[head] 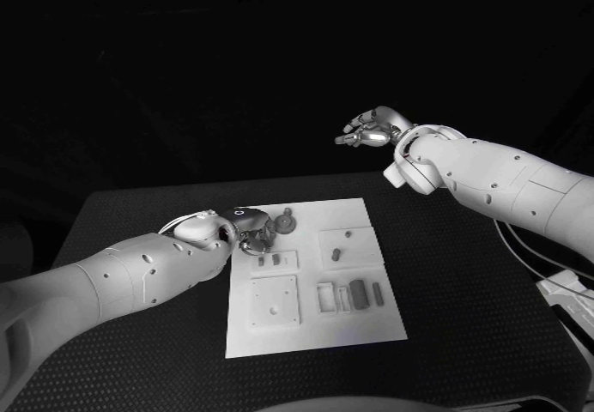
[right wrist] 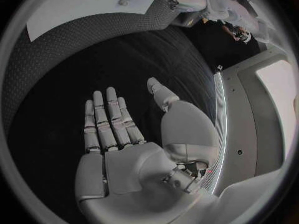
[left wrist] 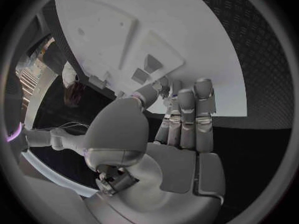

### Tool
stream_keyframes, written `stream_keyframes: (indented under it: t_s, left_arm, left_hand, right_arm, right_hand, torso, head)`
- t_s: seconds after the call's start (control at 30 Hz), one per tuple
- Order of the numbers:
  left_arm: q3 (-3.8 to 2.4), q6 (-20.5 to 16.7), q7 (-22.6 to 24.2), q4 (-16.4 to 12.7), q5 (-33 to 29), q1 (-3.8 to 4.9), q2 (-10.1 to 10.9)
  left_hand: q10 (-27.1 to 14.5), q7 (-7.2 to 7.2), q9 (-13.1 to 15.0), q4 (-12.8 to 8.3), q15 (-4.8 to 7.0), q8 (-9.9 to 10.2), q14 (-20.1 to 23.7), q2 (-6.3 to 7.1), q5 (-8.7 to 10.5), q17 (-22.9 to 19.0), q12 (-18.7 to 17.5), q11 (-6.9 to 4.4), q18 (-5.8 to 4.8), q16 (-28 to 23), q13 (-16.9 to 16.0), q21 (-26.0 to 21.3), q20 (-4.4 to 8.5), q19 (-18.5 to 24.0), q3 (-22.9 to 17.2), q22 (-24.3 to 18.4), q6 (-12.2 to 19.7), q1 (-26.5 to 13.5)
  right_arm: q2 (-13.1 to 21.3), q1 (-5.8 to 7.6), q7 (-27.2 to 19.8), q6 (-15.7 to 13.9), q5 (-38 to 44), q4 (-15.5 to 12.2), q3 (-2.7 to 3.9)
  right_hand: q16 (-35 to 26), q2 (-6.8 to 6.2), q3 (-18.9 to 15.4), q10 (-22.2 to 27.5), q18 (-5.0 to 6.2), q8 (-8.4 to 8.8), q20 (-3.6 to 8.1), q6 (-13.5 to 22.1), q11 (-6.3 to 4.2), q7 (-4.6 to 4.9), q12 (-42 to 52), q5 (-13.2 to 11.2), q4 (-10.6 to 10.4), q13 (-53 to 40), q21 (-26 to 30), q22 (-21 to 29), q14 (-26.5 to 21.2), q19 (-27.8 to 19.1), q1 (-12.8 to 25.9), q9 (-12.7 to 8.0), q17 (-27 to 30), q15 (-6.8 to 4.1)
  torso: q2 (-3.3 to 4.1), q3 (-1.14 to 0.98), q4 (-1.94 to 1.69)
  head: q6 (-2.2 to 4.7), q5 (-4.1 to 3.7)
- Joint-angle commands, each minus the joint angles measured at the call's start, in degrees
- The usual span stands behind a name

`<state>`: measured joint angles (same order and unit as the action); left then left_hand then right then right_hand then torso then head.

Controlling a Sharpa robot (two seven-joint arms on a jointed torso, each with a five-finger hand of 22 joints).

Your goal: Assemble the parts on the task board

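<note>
Black tabletop (head: 470, 283) under everything, carrying the white board (head: 316, 330) at the middle, long axis running 12 to 6 in the head view

Spread over the board, small grey parts and raised blocks: a square block (head: 275, 300) toward 7, a slotted holder with dark upright pieces (head: 359, 293) toward 5, another block with a small piece (head: 344, 246) toward 2, and a dark round part (head: 286, 225) up at 11, near the board's far left corner

Left hand (head: 248, 232) low over that far left corner, just beside the round part, which sits at about 2 o'clock from the fingers; far the nearer of the two for whatever comes next. Fingers curled down toward the board; whether anything is pinched between them, cannot tell

Right hand (head: 369, 129) raised well apart, off past the board's far edge toward 1 o'clock, fingers loosely curled, holding nothing

From the left wrist, seen close: left hand (left wrist: 181, 134) with fingers (left wrist: 187, 114) straight and side by side, tips reaching to the board (left wrist: 187, 30) beside its raised blocks, thumb bent across; contact itself hidden behind the fingertips

From the right wrist: right hand (right wrist: 131, 134) with palm flat, fingers apart, empty, out past the table's far edge, a detail left unclear from overhead

Judged so far: assembly barely begun, most parts lying loose
</note>
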<state>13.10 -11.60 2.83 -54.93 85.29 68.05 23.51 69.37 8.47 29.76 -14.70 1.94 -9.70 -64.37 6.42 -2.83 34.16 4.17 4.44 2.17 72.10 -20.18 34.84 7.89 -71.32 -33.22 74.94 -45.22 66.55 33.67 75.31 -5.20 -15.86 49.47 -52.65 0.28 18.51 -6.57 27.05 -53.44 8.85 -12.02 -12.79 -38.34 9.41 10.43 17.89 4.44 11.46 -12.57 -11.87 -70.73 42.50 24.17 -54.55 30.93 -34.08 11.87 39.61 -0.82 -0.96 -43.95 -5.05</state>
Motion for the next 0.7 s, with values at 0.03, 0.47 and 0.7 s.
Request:
stream_keyframes:
  t_s: [0.03, 0.47, 0.7]
  left_arm:
    - [0.23, 2.0, -1.2, 0.4, 0.3, -0.3, 0.5]
    - [-0.91, -0.6, -1.3, -0.3, -0.8, 0.09, 5.1]
    - [-4.97, -5.2, -0.4, -1.5, -8.5, 0.1, 8.7]
  left_hand:
    - [-0.3, -0.12, 0.1, 0.2, 0.02, -0.1, 0.4, 0.7, -0.08, -0.1, -0.2, 0.06, 6.05, 0.3, -0.1, -0.3, -0.27, 0.1, 0.2, 1.2, 0.3, 0.1]
    - [-1.1, -0.41, 0.4, 0.3, -0.23, -1.1, 0.9, 1.19, -0.08, -0.2, -0.4, 0.31, 6.06, 0.3, -0.5, -0.4, -0.46, 0.5, 0.2, 1.2, -0.6, 0.4]
    - [-1.7, -0.14, 0.8, 0.8, -0.62, -2.4, 2.8, 0.93, -0.09, -1.2, -0.2, 0.64, 5.81, -1.3, -1.0, -1.5, -0.99, 2.2, -0.2, 0.9, -1.8, 0.4]
  right_arm:
    - [0.1, 0.0, -0.6, 0.6, 0.1, 0.0, 0.0]
    - [2.1, -0.06, -1.3, 2.5, 6.4, -1.3, -0.01]
    - [4.4, -0.98, -0.6, 4.6, 15.2, -4.7, -0.12]
  right_hand:
    - [-0.3, -0.1, -0.2, 0.0, -0.75, -0.38, -0.08, 0.4, 0.42, 4.05, -0.1, 0.1, 0.0, 0.1, 0.2, -0.1, -0.2, 0.4, -0.5, -0.1, 0.1, 0.08]
    - [2.8, 0.78, 0.8, -1.0, 0.93, -2.08, 0.36, -2.2, -0.43, 1.9, 0.2, 0.1, 3.1, 0.7, -0.6, -0.9, 5.4, 5.6, -4.2, 0.4, -1.1, -2.32]
    - [7.0, 2.53, 2.2, -6.5, 4.34, -3.99, 0.7, -6.4, -1.92, 0.58, 0.1, 0.2, 5.2, 0.8, -2.2, -0.4, 14.6, 15.6, -8.5, 0.9, -3.5, -6.74]
  torso:
    - [0.0, 0.03, -0.05]
    - [-0.04, 0.0, -0.32]
    - [-0.11, 0.1, -0.3]
  head:
    - [-0.03, -0.05]
    - [0.6, -0.15]
    - [1.56, 0.14]
